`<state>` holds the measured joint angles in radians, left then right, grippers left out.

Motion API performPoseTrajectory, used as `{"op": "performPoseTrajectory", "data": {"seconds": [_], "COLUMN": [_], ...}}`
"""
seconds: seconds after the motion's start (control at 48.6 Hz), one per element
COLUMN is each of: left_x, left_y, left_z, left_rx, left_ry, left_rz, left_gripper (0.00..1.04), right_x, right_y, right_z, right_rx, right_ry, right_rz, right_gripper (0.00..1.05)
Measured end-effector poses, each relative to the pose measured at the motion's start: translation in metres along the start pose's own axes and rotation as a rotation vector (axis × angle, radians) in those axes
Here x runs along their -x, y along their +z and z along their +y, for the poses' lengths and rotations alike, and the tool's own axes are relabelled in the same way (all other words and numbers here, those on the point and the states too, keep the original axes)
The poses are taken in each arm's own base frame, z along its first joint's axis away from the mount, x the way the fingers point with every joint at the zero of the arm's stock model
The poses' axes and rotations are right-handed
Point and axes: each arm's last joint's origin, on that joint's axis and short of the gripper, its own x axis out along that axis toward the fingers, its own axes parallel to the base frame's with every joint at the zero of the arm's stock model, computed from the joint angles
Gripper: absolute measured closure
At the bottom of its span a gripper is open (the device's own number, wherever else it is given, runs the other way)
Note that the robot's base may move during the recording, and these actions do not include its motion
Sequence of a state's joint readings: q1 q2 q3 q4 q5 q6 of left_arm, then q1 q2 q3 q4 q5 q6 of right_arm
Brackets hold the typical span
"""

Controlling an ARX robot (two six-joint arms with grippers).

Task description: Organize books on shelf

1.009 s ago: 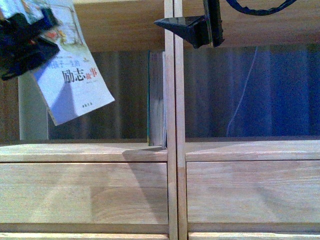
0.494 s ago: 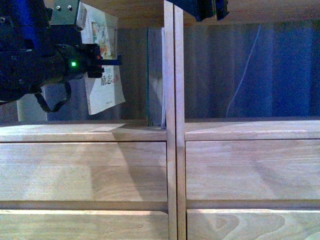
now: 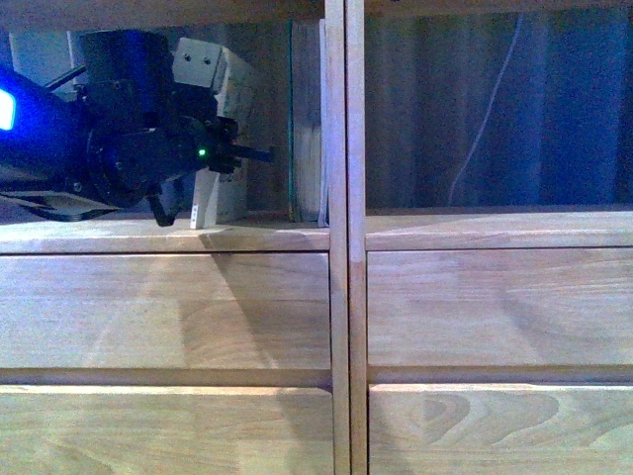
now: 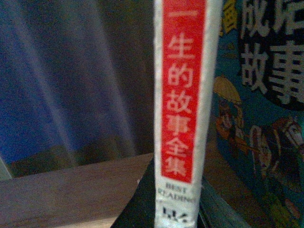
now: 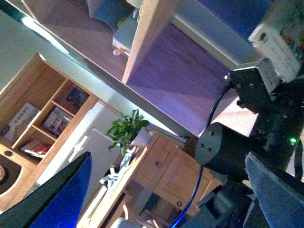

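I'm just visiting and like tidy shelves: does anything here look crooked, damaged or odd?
Nothing damaged or spilled. The paperback stands on the shelf in the left compartment, gripped by the left end effector, with a gap between it and the teal book against the central divider. A thin pale cord dangles behind the right compartment.

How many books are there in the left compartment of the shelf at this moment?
2. The thin paperback stands on the shelf board, gripped by the left tool. The taller teal book stands upright against the central divider. The arm may hide more.
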<state>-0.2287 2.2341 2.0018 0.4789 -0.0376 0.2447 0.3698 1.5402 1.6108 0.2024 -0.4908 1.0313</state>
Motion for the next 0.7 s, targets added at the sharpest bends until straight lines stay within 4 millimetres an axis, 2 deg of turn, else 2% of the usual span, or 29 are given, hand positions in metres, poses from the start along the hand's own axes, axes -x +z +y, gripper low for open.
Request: {"op": "performPoseTrajectory", "data": {"seconds": [0.165, 0.371, 0.473, 0.535, 0.7], "left_x": [-0.002, -0.003, 0.0, 0.004, 0.029], "left_y": [0.001, 0.001, -0.004, -0.008, -0.01], "left_z": [-0.014, -0.018, -0.02, -0.023, -0.035], "left_rx": [-0.031, -0.036, -0.018, -0.016, -0.007], "left_ry": [-0.002, 0.014, 0.002, -0.009, -0.043], "left_rz": [0.006, 0.016, 0.023, 0.025, 0.014], "left_gripper": [0.98, 0.98, 0.8, 0.73, 0.5], "right_x": [0.0, 0.0, 0.0, 0.0, 0.0], "right_y": [0.0, 0.0, 0.0, 0.0, 0.0], "right_z": [0.0, 0.0, 0.0, 0.0, 0.0], "right_rx": [0.0, 0.0, 0.0, 0.0, 0.0], "right_ry": [0.0, 0.0, 0.0, 0.0, 0.0], "right_rz": [-0.001, -0.001, 0.0, 0.0, 0.0], "right_gripper": [0.07, 0.07, 0.07, 0.07, 0.07]}}
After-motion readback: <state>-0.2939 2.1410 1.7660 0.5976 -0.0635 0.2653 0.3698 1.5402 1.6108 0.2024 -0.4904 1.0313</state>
